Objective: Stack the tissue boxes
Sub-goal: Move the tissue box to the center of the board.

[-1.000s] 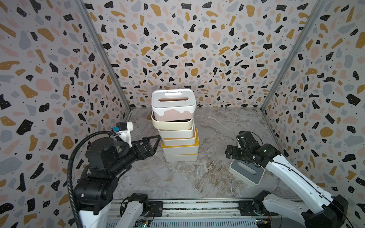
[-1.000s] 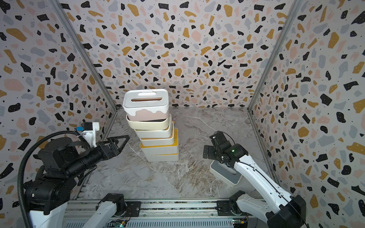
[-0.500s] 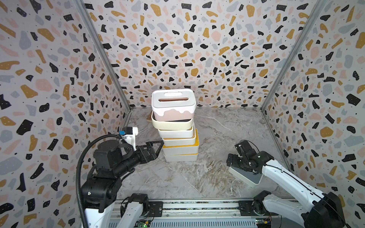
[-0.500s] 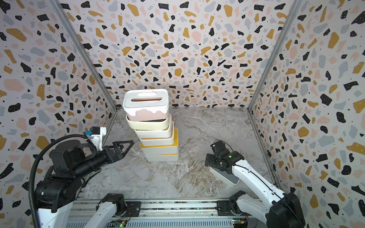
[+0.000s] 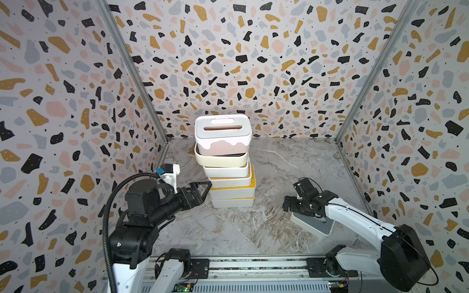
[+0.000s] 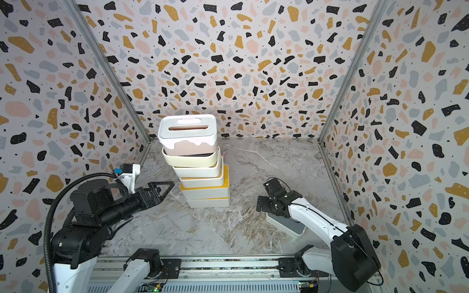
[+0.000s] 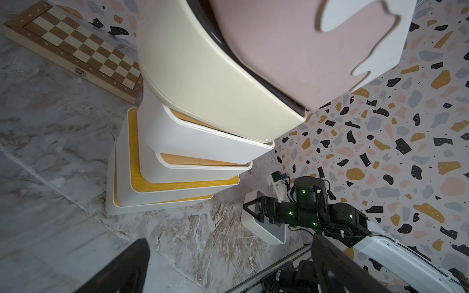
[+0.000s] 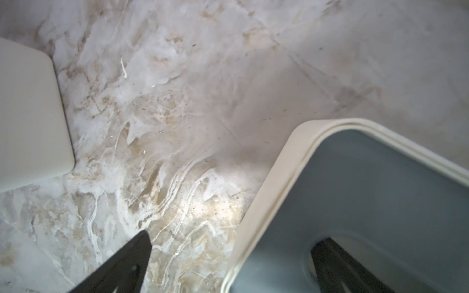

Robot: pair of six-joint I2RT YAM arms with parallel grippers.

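Six tissue boxes stand stacked just beside the left gripper's wide-open, empty fingers. The right gripper, spread wide, holds nothing: one finger sits in the grey-lidded box's slot, the other outside its rim.

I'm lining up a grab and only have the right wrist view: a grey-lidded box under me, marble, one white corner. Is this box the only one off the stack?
Observer: Yes. In both top views the grey-lidded box lies alone on the table, and the other six boxes make up the stack.
Operator: Is that stack straight?
Observer: No. The left wrist view shows it staggered. The upper boxes, up to the pink-and-white box on top, overhang toward the left arm's side.
Operator: Is anything close to it?
Observer: The left gripper hangs open close beside the stack's upper boxes and holds nothing.
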